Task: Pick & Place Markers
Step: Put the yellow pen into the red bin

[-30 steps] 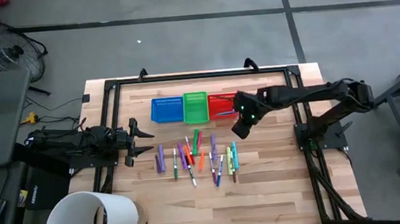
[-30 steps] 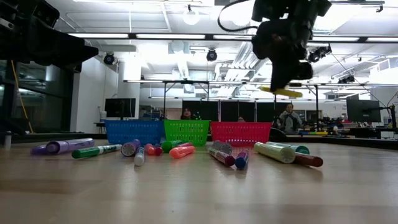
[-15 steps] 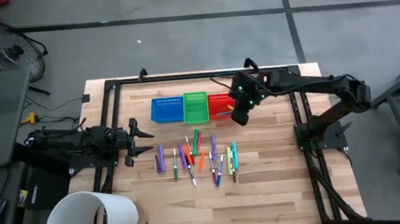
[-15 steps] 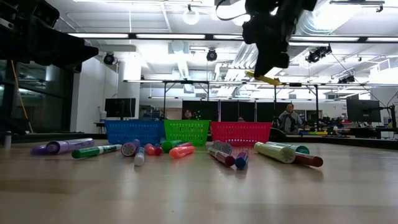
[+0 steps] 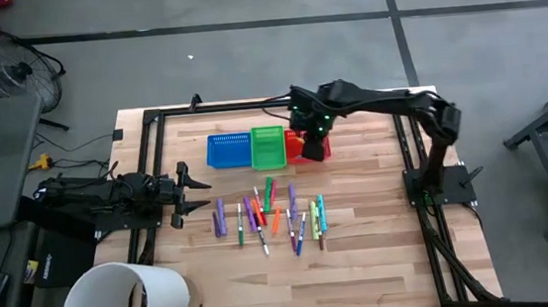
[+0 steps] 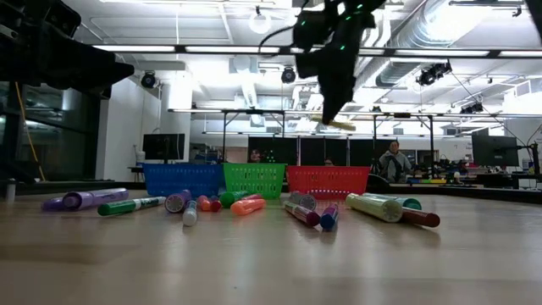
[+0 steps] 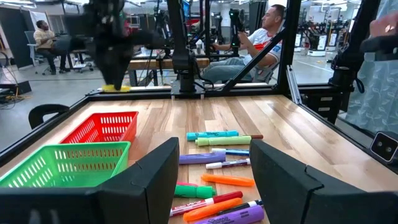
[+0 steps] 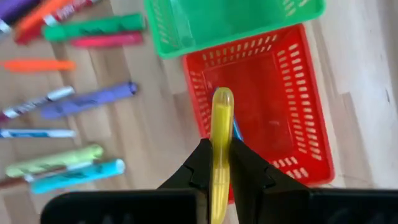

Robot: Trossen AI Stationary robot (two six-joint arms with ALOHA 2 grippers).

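Right gripper (image 8: 214,163): closed on a yellow marker (image 8: 221,134), held above the table.
Marker to basket: the red basket (image 8: 311,130) lies straight below the marker's tip; the marker's long axis runs forward out of the fingers.
Likely next: lower and let go, I judge.
In the way: nothing seen; the green basket (image 5: 268,146) sits just left of the red one, the blue basket (image 5: 226,150) beyond it.
Other markers (image 5: 269,214): scattered on the table, nearer than the baskets.
Left gripper (image 5: 201,193): half open, empty, waiting at the left edge.
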